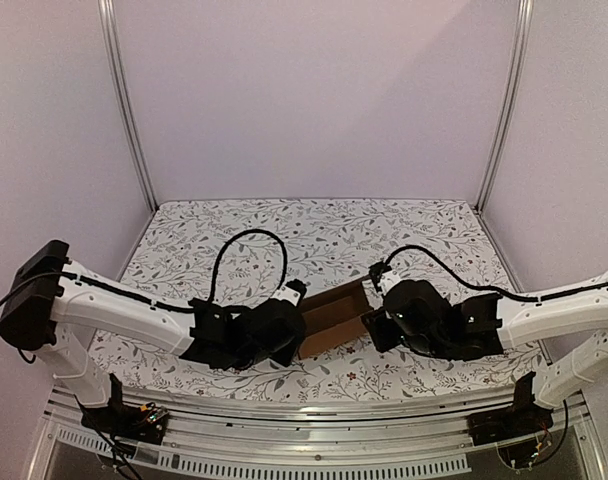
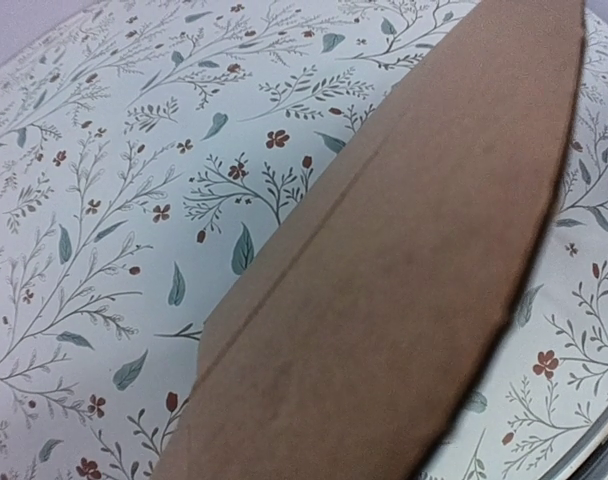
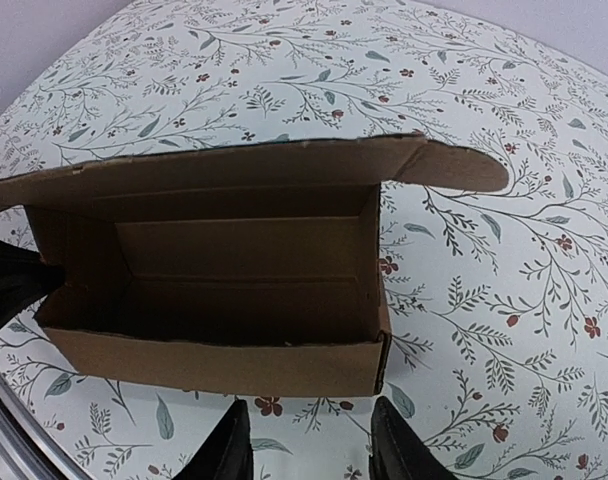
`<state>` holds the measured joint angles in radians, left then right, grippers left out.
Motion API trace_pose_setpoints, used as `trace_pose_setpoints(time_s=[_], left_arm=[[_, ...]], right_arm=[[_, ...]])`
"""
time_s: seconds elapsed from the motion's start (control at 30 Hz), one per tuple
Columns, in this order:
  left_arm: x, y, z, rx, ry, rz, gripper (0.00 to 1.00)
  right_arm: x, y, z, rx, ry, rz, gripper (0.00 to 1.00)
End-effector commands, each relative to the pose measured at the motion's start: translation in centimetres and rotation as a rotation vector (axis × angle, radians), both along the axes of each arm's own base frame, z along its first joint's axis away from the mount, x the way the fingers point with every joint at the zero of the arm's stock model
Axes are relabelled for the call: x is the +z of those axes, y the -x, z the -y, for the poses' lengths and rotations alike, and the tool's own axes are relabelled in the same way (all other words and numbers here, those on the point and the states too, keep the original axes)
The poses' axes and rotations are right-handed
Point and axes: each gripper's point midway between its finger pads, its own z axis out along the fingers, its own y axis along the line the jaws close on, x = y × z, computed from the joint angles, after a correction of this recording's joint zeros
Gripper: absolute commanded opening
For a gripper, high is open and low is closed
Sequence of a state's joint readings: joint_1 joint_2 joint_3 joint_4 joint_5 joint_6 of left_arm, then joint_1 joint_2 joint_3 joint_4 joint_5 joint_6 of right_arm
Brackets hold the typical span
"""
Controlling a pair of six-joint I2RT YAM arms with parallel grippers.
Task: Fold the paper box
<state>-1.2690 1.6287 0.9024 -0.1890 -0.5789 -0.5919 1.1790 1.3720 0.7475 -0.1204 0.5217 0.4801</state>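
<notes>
Roughly, the floral table (image 1: pixel 234 225) carries the paper box (image 3: pixel 224 300) centrally between both arms, walls up, lid unclosed. Left fingers (image 1: pixel 294 332) are closed at its end; any pinch is unclear. Right fingers (image 3: pixel 229 445) stand parted, empty, nearby. Closing the lid probably comes next.

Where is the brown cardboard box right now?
Top view: the brown cardboard box sits mid-front on the flowered table, between the left arm and right arm, just left of the right hand.
</notes>
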Motion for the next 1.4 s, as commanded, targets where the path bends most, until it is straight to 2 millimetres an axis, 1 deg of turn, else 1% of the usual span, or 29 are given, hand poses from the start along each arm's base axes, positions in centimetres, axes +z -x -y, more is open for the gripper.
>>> trace_pose_setpoints(time_s=[0.0, 0.13, 0.17, 0.27, 0.37, 0.47, 0.5, 0.6, 0.63, 0.67, 0.7, 0.73, 0.8, 0.83, 0.93, 0.97, 1.03, 1.3, 1.37], left_arm=[[-1.0, 0.6, 0.1, 0.007, -0.057, 0.017, 0.00], [-1.3, 0.8, 0.9, 0.002, -0.088, 0.042, 0.00], [-1.7, 0.8, 1.0, -0.001, -0.104, 0.044, 0.00], [-2.1, 1.1, 1.6, -0.009, -0.124, 0.048, 0.00], [-2.2, 1.3, 2.0, -0.010, -0.149, 0.068, 0.00], [-2.2, 1.5, 1.9, 0.000, -0.182, 0.099, 0.00], [-2.2, 1.5, 1.9, 0.003, -0.192, 0.110, 0.00], [-2.6, 1.6, 1.9, 0.004, -0.224, 0.133, 0.00], [-2.7, 1.7, 2.0, 0.004, -0.234, 0.141, 0.00], [-2.9, 1.6, 2.1, 0.007, -0.243, 0.149, 0.00], [-3.0, 1.6, 2.1, 0.010, -0.253, 0.155, 0.00], [-3.0, 1.6, 2.2, 0.014, -0.260, 0.164, 0.00], [-3.0, 1.6, 2.3, 0.018, -0.268, 0.177, 0.00], [-3.1, 1.5, 2.4, 0.022, -0.272, 0.181, 0.00], [-3.5, 1.5, 2.6, 0.029, -0.282, 0.185, 0.00], [-3.7, 1.5, 2.6, 0.029, -0.288, 0.183, 0.00], [-4.0, 1.6, 3.0, 0.024, -0.296, 0.183, 0.00], [-4.5, 1.8, 3.6, 0.029, -0.349, 0.192, 0.00], [-4.4, 2.0, 3.9, 0.024, -0.349, 0.188, 0.06]], right_arm=[[0.3, 1.7, 1.9, 0.060, 0.015, -0.007, 0.39], [3.2, 1.9, 2.8, 0.079, -0.025, 0.050, 0.37], [4.3, 1.8, 2.9, 0.081, -0.044, 0.069, 0.37], [6.7, 1.1, 2.7, 0.088, -0.055, 0.109, 0.36], [8.2, 0.3, 1.7, 0.107, -0.057, 0.119, 0.32], [9.0, -0.9, 0.2, 0.135, -0.074, 0.098, 0.26], [9.0, -1.3, -0.3, 0.143, -0.075, 0.085, 0.23], [9.8, -2.5, -1.9, 0.175, -0.104, 0.061, 0.17], [9.5, -2.9, -2.5, 0.186, -0.101, 0.045, 0.15], [9.7, -3.4, -3.2, 0.199, -0.107, 0.038, 0.12], [9.5, -3.7, -3.5, 0.209, -0.109, 0.024, 0.10], [9.1, -4.1, -4.0, 0.212, -0.106, 0.011, 0.06], [8.7, -4.9, -4.4, 0.201, -0.106, 0.001, 0.00], [8.6, -5.1, -4.6, 0.199, -0.108, 0.002, 0.00], [6.9, -5.8, -5.2, 0.191, -0.095, -0.008, 0.00], [5.9, -6.0, -5.3, 0.185, -0.074, -0.018, 0.00], [4.6, -6.4, -5.5, 0.176, -0.060, -0.029, 0.00], [0.5, -6.8, -5.9, 0.166, -0.021, -0.072, 0.00], [-0.7, -6.8, -5.8, 0.162, -0.007, -0.089, 0.00]])
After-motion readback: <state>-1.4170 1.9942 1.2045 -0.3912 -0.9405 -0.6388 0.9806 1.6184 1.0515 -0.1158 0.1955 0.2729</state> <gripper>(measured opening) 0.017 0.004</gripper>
